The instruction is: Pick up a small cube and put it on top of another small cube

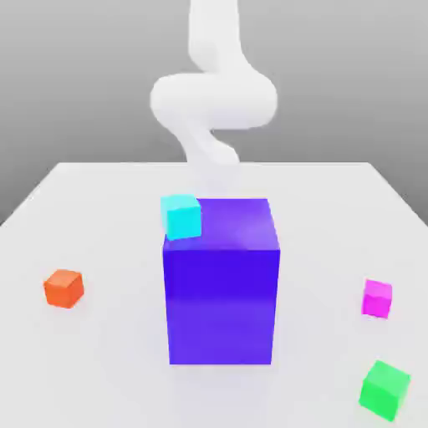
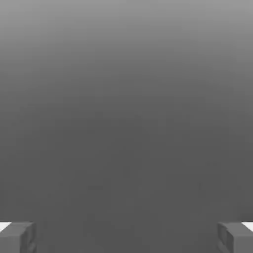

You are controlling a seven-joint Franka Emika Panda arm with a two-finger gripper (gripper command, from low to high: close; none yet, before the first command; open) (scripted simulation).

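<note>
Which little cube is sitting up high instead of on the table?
The cyan cube. It rests on the big blue-purple block; the others sit on the table.

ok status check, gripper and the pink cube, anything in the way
Gripper open, holding nothing. Pink cube on table, apart from green cube. Big blue-purple block mid-table, beside neither.

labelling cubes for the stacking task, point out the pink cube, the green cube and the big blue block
pink cube [image 1: 377, 298], exterior view, front face
green cube [image 1: 384, 390], exterior view, front face
big blue block [image 1: 221, 305], exterior view, front face
</note>
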